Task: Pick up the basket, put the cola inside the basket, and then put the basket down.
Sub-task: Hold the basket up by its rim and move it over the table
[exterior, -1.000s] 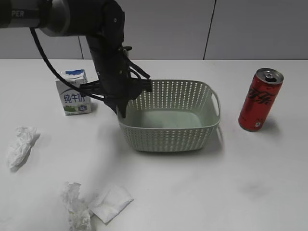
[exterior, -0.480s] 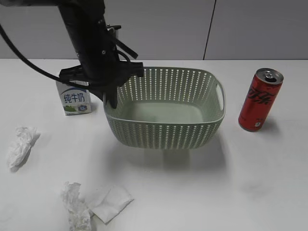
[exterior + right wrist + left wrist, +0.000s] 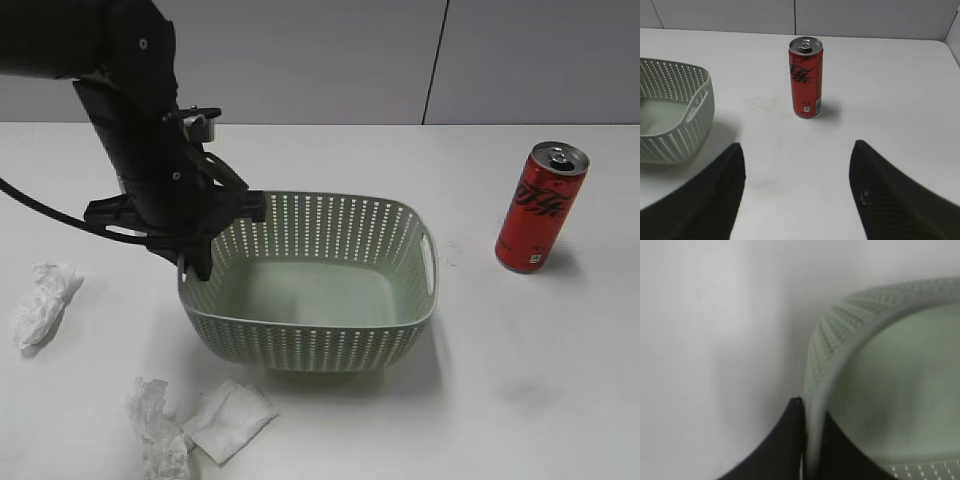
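Note:
The pale green perforated basket (image 3: 330, 345) is in the middle of the exterior view, and its shadow suggests it hangs slightly above the table. My left gripper (image 3: 195, 262) is shut on its left rim. In the left wrist view the rim (image 3: 840, 340) runs between the two black fingers (image 3: 812, 412). The red cola can (image 3: 540, 208) stands upright at the right, apart from the basket. In the right wrist view the cola (image 3: 805, 77) stands ahead of my open, empty right gripper (image 3: 797, 150), with the basket (image 3: 670, 130) at the left.
Crumpled white tissues lie at the left (image 3: 42, 303) and at the front left (image 3: 160, 425), next to a flat white tissue (image 3: 232, 420). The left arm covers the back left of the table. A grey wall runs behind the table.
The left arm has lifted the basket off the table and carried it toward the front left. The milk carton is now hidden behind the arm. The cola has not moved.

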Robot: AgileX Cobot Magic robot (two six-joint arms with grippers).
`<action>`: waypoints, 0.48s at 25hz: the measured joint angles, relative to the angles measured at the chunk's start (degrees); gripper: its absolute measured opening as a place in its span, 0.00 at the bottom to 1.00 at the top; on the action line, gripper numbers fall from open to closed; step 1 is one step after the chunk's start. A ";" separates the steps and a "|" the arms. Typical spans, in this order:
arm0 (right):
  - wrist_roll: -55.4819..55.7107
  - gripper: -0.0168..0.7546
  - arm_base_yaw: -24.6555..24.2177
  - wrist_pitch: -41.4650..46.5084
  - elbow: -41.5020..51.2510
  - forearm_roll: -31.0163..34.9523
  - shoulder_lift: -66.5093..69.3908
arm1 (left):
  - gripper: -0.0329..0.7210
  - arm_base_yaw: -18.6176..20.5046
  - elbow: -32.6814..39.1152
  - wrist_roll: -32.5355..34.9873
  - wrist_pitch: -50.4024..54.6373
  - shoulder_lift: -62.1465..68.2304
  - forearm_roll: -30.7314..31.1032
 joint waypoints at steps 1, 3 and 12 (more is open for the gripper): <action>0.07 0.75 0.00 -0.71 -1.08 0.06 3.77 | 0.04 0.00 0.00 0.00 -0.62 0.00 -0.01; 0.15 0.78 0.00 -2.05 -4.30 0.18 11.21 | 0.04 0.00 0.00 0.08 -1.41 0.00 -0.01; -7.58 0.75 0.00 -3.01 -27.47 0.32 51.05 | 0.04 0.00 0.00 1.89 -4.61 0.00 -0.07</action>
